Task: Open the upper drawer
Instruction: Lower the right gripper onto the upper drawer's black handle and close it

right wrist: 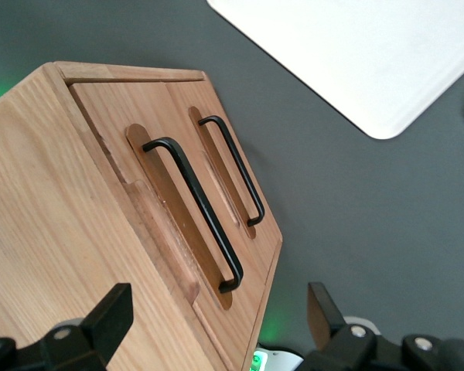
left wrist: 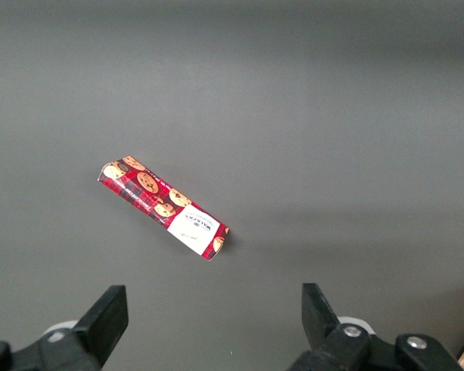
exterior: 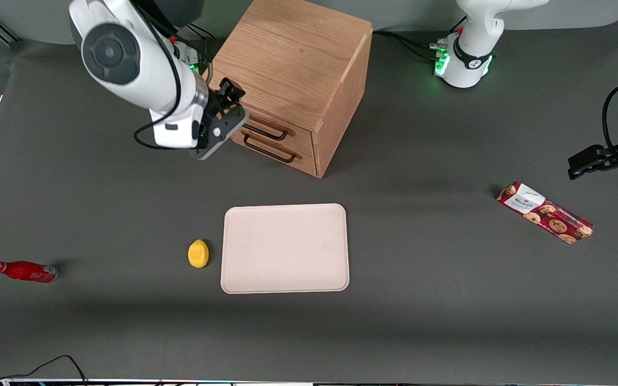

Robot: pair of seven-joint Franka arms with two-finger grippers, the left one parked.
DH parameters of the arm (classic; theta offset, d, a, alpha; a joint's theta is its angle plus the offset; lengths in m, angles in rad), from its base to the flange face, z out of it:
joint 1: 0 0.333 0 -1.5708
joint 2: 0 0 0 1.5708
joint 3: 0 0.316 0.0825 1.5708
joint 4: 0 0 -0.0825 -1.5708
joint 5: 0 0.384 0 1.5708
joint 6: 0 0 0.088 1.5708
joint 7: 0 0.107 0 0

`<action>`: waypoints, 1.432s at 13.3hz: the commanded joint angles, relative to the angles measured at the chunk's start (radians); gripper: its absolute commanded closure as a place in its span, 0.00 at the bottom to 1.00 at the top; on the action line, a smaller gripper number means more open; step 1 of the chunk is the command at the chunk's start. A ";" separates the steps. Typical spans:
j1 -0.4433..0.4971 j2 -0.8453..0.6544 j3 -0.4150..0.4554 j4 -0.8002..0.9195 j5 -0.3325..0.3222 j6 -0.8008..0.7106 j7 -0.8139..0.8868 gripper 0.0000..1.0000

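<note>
The wooden cabinet (exterior: 293,59) stands on the grey table, farther from the front camera than the tray. The upper drawer (exterior: 279,124) (right wrist: 161,210) sits flush with the lower drawer (exterior: 287,161) beneath it. Its dark bar handle (exterior: 269,130) (right wrist: 195,212) lies just above the lower handle (exterior: 271,151) (right wrist: 233,170). My gripper (exterior: 232,96) (right wrist: 216,309) hovers by the cabinet's front corner toward the working arm's end. It is open and holds nothing. The end of the upper handle lies between its fingers (right wrist: 108,317), a little way ahead of them, untouched.
A beige tray (exterior: 285,249) (right wrist: 356,54) lies nearer the front camera than the cabinet, with a yellow lemon (exterior: 198,253) beside it. A red bottle (exterior: 23,271) lies toward the working arm's end. A cookie packet (exterior: 545,213) (left wrist: 164,209) lies toward the parked arm's end.
</note>
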 commanded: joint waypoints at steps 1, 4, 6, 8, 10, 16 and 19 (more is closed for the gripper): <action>0.001 0.033 -0.009 -0.001 0.039 0.004 -0.090 0.00; 0.000 0.047 0.000 -0.045 0.039 0.047 -0.133 0.00; -0.002 0.047 0.017 -0.095 0.041 0.084 -0.176 0.00; 0.000 0.048 0.023 -0.122 0.051 0.108 -0.186 0.00; 0.001 0.051 0.035 -0.151 0.083 0.128 -0.189 0.00; 0.001 0.073 0.057 -0.204 0.085 0.201 -0.251 0.00; 0.001 0.079 0.057 -0.211 0.085 0.205 -0.252 0.00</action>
